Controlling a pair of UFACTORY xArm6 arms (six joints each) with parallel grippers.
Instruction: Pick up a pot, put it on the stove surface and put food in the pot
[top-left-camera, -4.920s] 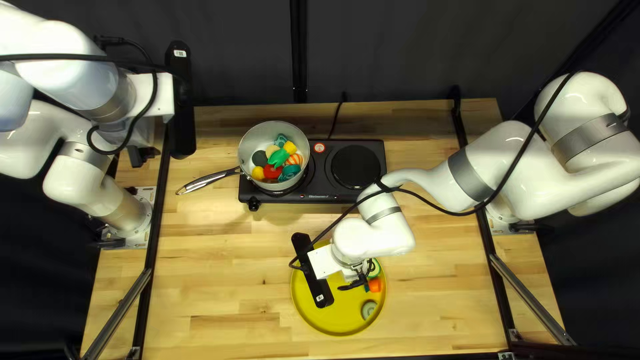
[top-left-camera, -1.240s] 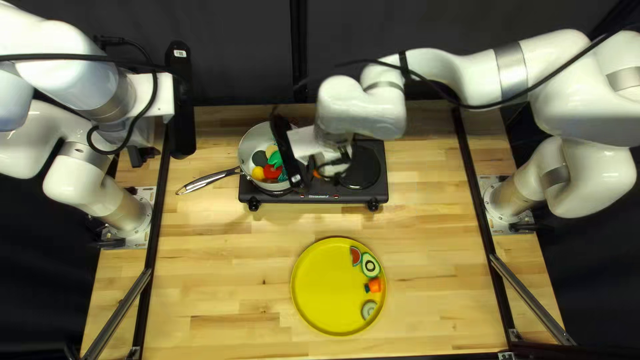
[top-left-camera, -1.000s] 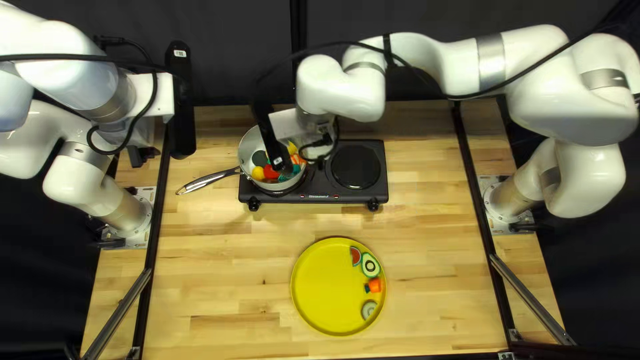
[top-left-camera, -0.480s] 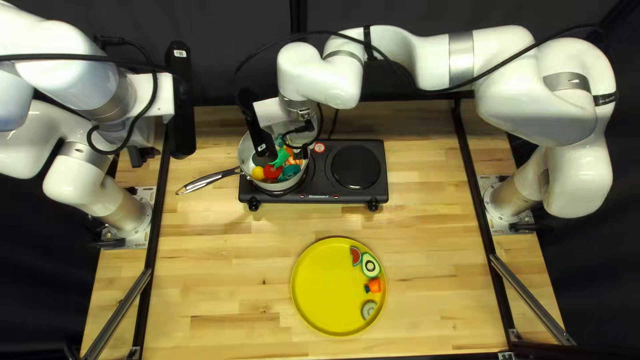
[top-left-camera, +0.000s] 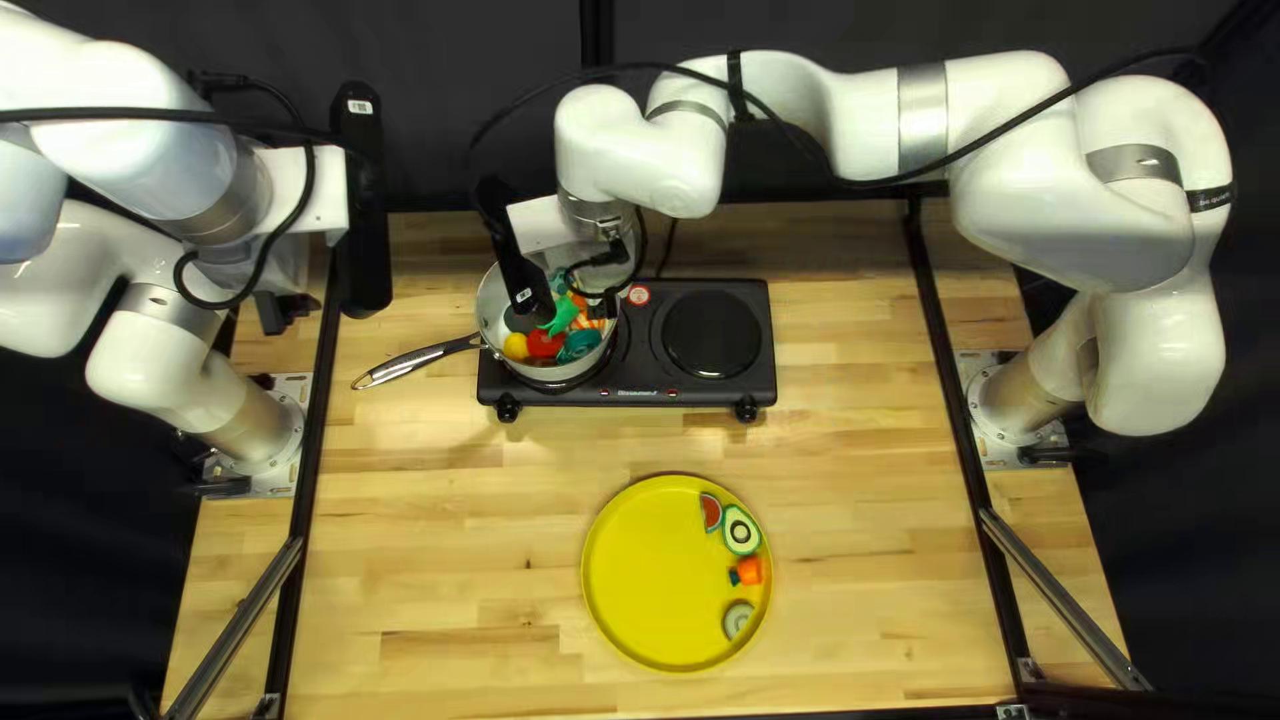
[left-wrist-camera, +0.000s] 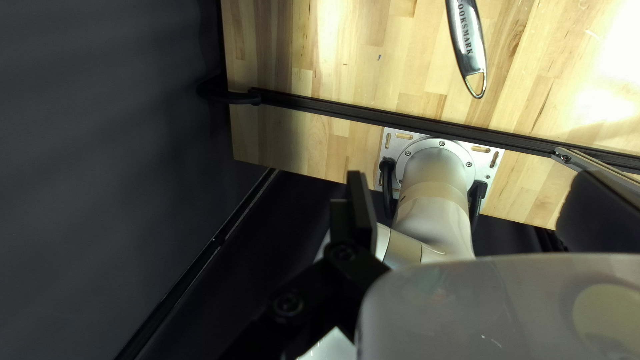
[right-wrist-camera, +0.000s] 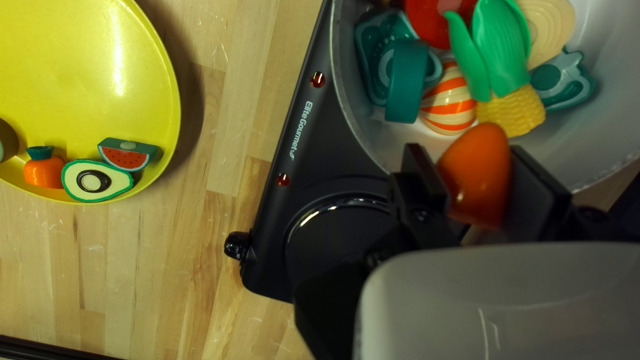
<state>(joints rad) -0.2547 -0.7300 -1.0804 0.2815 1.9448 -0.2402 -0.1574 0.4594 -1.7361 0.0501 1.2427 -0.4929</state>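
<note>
Right wrist view | right jaws pinching orange piece (right-wrist-camera: 477, 173), above pot (right-wrist-camera: 600, 143) | left jaws spread, holding nothing | done: pot on stove (right-wrist-camera: 267, 257) below right jaws, corn (right-wrist-camera: 510, 110) and other food inside | to do: release piece; likely then carrot (right-wrist-camera: 44, 172), avocado (right-wrist-camera: 97, 181), melon (right-wrist-camera: 125, 157), slice (top-left-camera: 738, 618), on plate (right-wrist-camera: 80, 60) well apart from right jaws

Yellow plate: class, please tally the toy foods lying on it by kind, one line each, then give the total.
Watermelon slice: 1
Avocado half: 1
Orange carrot-like piece: 1
Round grey-green piece, kind unclear: 1
Total on the yellow plate: 4
</note>
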